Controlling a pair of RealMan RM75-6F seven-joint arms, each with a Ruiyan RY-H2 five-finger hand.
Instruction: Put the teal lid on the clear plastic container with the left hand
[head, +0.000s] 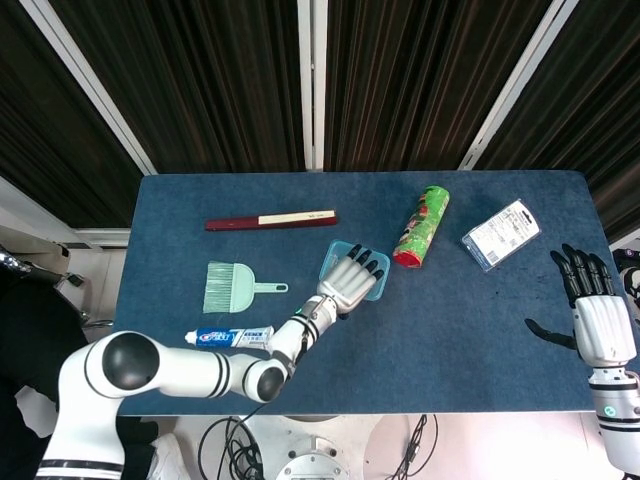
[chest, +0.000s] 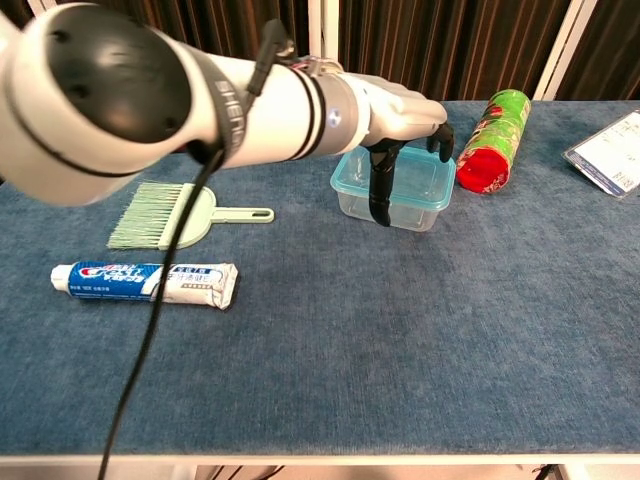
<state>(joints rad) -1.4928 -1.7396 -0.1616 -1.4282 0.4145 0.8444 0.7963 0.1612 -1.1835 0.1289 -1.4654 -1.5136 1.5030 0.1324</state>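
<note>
1. The clear plastic container (chest: 391, 204) sat near the middle of the blue felt-like tabletop (chest: 420, 330), a shallow rounded-corner rectangular box with see-through walls.
2. The teal lid (head: 338, 255) lay on top of the container, a thin translucent sheet with a raised rim; from the chest view its long axis ran left to right, and from above it looked slightly skewed, one corner pointing toward the far left.
3. The left robot hand (head: 349, 281) lay over the lid, metallic palm down, dark-tipped fingers (chest: 441, 139) spread and reaching across to the lid's far right edge, while the thumb hung down in front of the container's near wall. I could not tell whether the palm actually pressed on the lid.
4. The right robot hand (head: 594, 318) stood well apart at the right edge of the tabletop, fingers apart and pointing away from the robot, holding nothing.
5. Just right of the container lay a green cylindrical can (chest: 494, 138) with a red end cap facing the near side, its length running near to far.
6. To the left lay a pale green hand brush (chest: 178, 215), handle pointing right, and nearer a toothpaste tube (chest: 144, 281) lying left to right.
7. Farther off lay a long dark red slim case (head: 270, 220), and at far right a flat clear packet (head: 501, 233).
</note>
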